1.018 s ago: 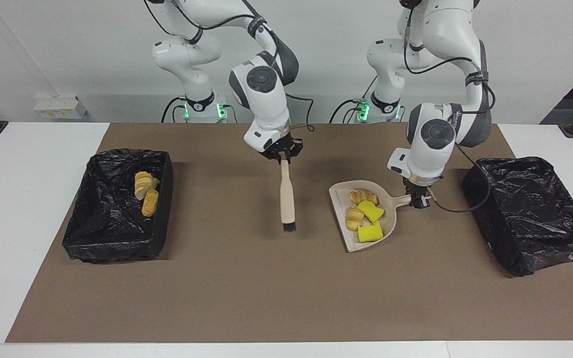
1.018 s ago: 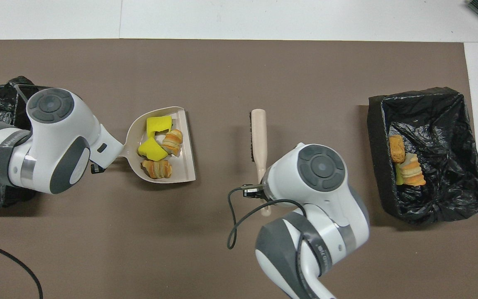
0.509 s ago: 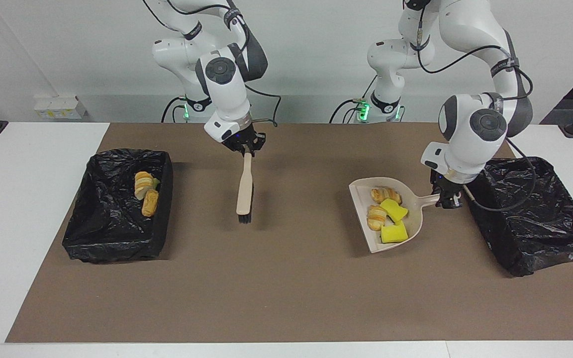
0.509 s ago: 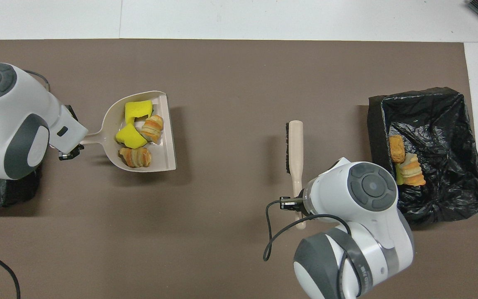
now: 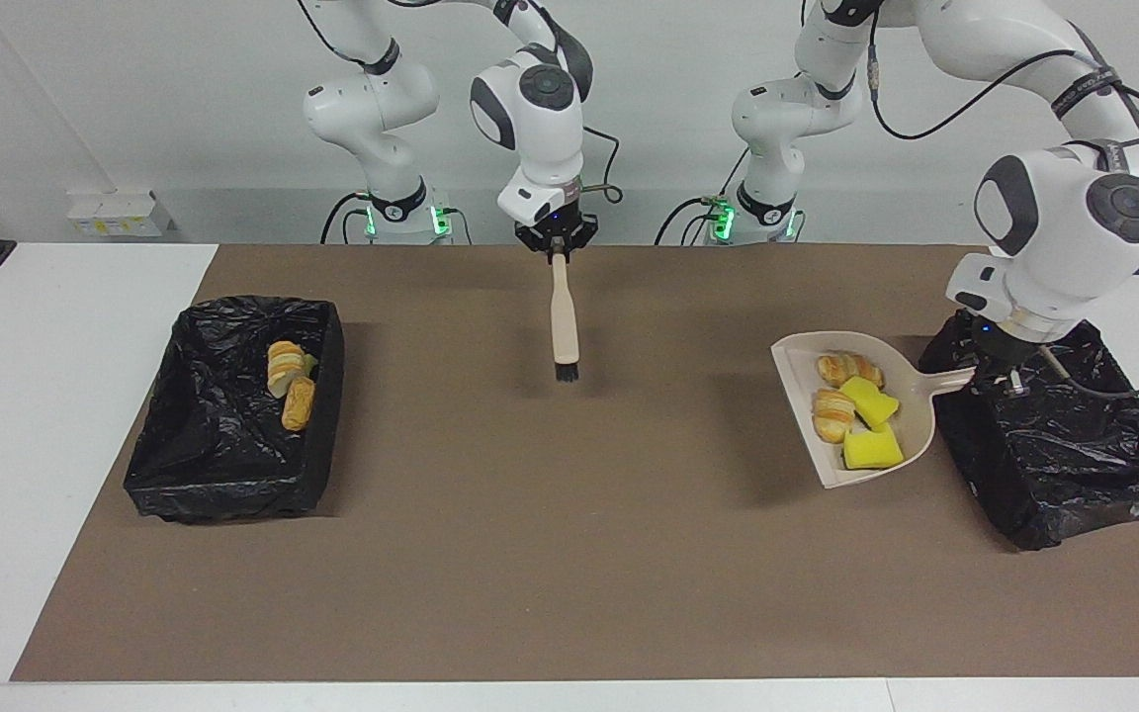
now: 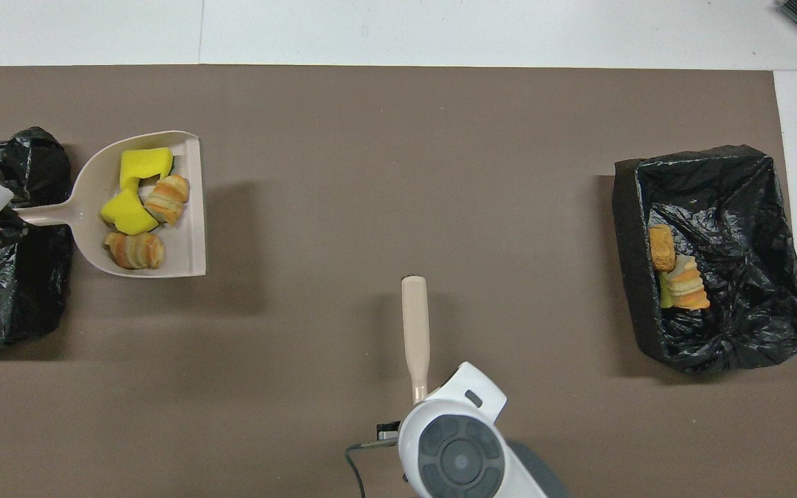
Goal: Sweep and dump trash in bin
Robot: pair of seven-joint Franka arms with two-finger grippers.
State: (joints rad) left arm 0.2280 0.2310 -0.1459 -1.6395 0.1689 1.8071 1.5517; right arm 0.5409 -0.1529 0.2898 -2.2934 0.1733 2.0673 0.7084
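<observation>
Our left gripper (image 5: 1002, 368), clamped on the dustpan (image 5: 901, 435) handle, hangs over the bin (image 5: 1074, 465) at its end, so the trash (image 5: 854, 410) sits in the pan just short of the rim, while our right gripper (image 5: 557, 247) grips the brush (image 5: 563, 321).

A white table (image 5: 55, 415) (brown mat (image 5: 550, 554) on top) meets a white wall (image 5: 134, 89).
</observation>
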